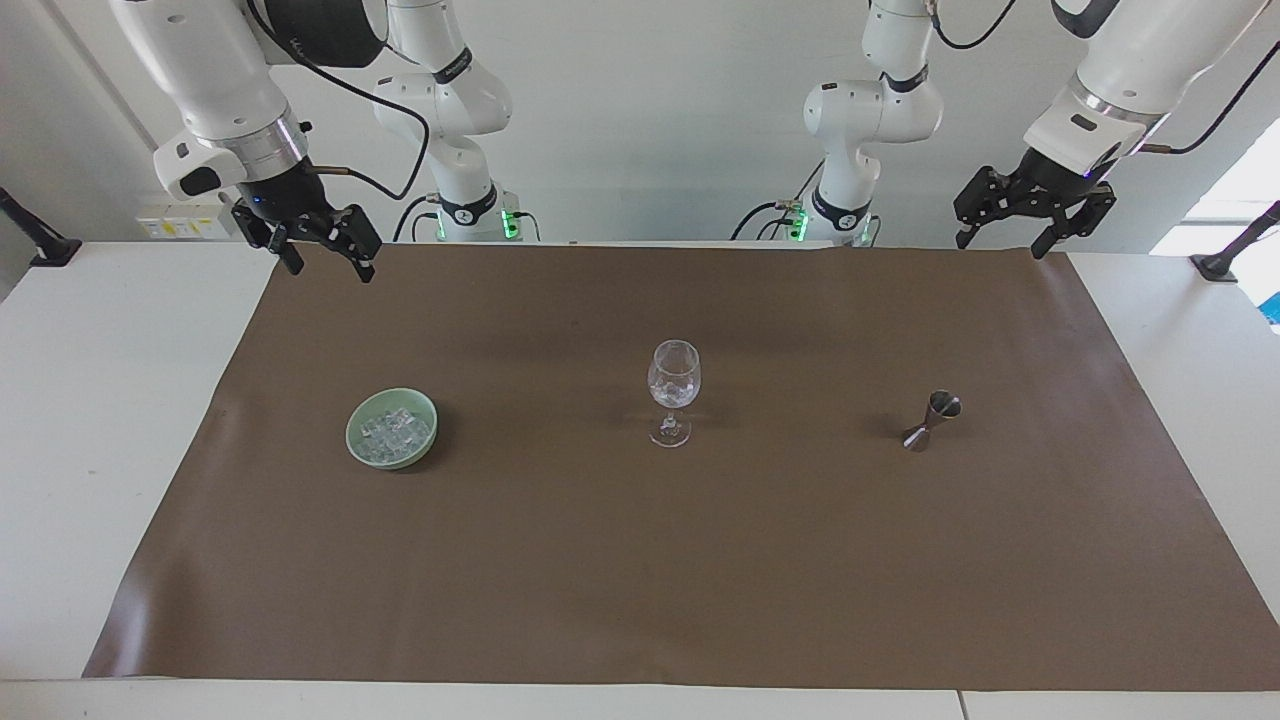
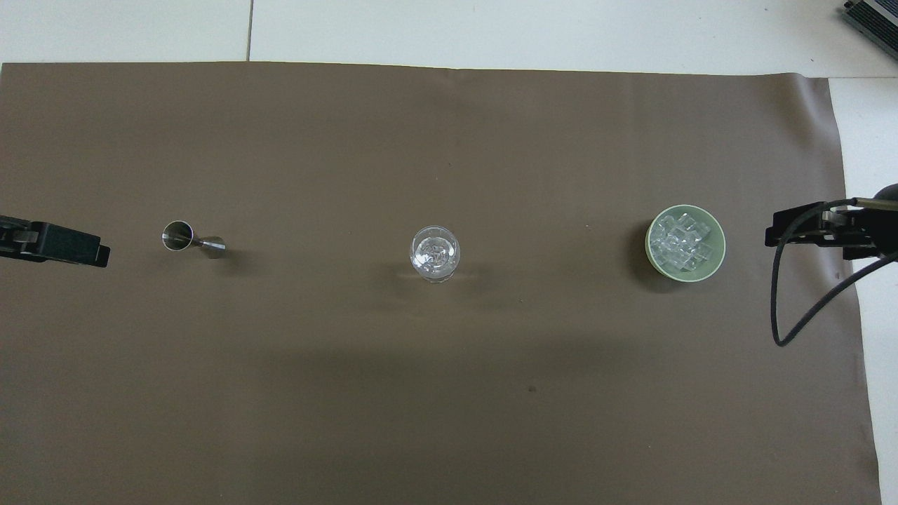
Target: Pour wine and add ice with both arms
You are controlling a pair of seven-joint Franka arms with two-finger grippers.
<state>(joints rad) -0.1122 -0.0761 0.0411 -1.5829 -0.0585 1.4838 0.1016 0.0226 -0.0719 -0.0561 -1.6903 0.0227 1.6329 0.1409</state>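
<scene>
In the overhead view you see only the tip of the left end effector [image 2: 77, 245]; the picture's edge cuts off the rest, and the same goes for the right end effector [image 2: 800, 231]. In the facing view both arms run out of the top edge. You cannot tell whether the wine glass [image 1: 674, 385] holds liquid, nor count the ice [image 1: 393, 430].
</scene>
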